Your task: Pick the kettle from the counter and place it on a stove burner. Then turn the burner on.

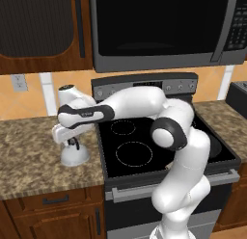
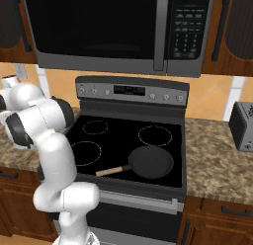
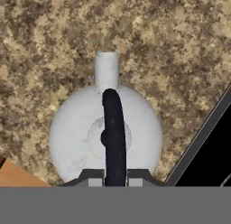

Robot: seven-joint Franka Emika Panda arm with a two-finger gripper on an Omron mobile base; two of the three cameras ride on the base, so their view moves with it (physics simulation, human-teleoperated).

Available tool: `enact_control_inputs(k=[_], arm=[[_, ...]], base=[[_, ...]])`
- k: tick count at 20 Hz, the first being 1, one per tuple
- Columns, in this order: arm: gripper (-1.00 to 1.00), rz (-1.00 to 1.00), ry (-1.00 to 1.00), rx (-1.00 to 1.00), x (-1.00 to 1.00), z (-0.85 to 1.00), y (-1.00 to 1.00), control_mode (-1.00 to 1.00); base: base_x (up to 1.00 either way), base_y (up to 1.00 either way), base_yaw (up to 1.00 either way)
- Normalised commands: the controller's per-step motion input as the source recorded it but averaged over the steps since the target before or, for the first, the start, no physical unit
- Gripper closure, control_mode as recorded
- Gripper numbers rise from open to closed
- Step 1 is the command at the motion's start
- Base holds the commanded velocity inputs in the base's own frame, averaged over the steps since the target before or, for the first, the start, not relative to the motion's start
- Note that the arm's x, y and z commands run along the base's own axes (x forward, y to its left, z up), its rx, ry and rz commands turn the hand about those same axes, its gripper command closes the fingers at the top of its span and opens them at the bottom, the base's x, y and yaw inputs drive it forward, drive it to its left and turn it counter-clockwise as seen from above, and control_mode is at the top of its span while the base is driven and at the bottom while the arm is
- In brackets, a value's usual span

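While the kettle point(image 3: 76, 137) is sitting on the tabletop point(image 1: 29, 156) beside the cooktop point(image 1: 144, 151), its black handle point(image 3: 113, 128) is being gripped by the jaws, closed on it.

Black microwave point(image 2: 99, 31) mounted above the range; reddish-brown wall cabinets point(image 1: 43, 31) flanking it; orange-tan tiled backsplash point(image 1: 29, 96) with outlet point(image 1: 19, 82); toaster point(image 2: 243, 125) at right.

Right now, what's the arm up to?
The arm is reaching left of the stove, with its gripper down over the kettle on the counter. In the hand view the fingertips sit either side of the black handle; they've closed on it. The kettle is not yet on a burner. A frying pan occupies the stove's front right.
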Motion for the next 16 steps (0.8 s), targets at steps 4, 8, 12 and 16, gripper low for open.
enact_control_inputs(k=[4,8,12,16], arm=[[1.00,-0.10,0.02,0.00,-0.41,0.41,-0.47,-1.00],[1.00,-0.17,0.00,0.00,-0.26,0.15,-0.73,-1.00],[1.00,-0.22,0.00,0.00,-0.09,0.00,-0.92,-1.00],[1.00,-0.23,0.00,0.00,0.00,0.05,-0.93,-1.00]], base=[[0.00,0.00,0.00],[0.00,0.00,0.00],[0.00,0.00,0.00],[0.00,0.00,0.00]])
